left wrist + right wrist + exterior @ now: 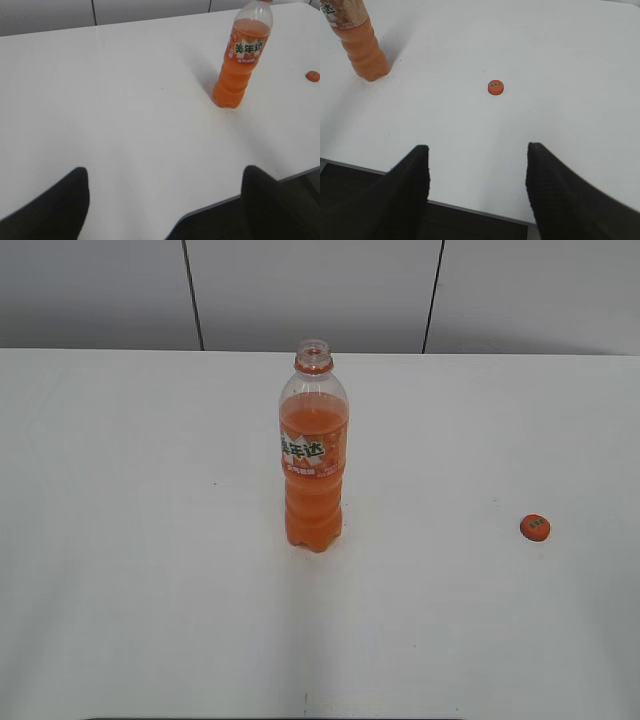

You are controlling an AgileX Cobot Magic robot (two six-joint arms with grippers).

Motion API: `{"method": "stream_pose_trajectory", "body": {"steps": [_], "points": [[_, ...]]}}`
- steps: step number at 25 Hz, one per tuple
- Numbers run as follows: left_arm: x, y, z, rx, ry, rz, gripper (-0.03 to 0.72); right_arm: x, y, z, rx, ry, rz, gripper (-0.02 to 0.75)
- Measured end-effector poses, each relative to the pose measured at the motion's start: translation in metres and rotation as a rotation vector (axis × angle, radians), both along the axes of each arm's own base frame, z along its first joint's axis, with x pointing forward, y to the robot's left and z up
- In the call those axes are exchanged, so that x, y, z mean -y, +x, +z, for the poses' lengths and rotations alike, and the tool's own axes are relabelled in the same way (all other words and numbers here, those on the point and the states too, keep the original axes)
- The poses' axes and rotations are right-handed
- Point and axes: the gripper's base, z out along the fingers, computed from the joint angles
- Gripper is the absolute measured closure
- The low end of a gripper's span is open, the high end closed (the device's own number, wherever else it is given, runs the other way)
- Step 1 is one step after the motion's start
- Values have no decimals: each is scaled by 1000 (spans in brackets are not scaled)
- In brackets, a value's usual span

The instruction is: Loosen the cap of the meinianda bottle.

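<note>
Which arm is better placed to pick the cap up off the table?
Right. The cap lies ahead of the open right gripper, nearly centred between its fingers, on the table's right side. From the left gripper it sits at the far right edge, beyond the bottle.

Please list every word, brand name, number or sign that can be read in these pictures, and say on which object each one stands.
"美年达": large white-edged dark green characters on the label of the meinianda bottle, also seen in the exterior view.
Small print under those characters: too blurred to read.
Small green mark on top of the cap: too small to read.
No other text is visible.
</note>
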Motion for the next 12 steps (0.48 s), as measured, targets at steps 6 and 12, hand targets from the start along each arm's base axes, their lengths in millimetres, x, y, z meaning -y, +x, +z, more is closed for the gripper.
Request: {"method": "stream_pose_trajectory", "body": {"steps": [6, 12], "points": [[1, 0, 0, 1, -1, 105, 126, 0, 0, 0, 1, -4, -6, 276], [1, 0, 0, 1, -2, 114, 126, 0, 1, 0, 2, -5, -63, 276]]}}
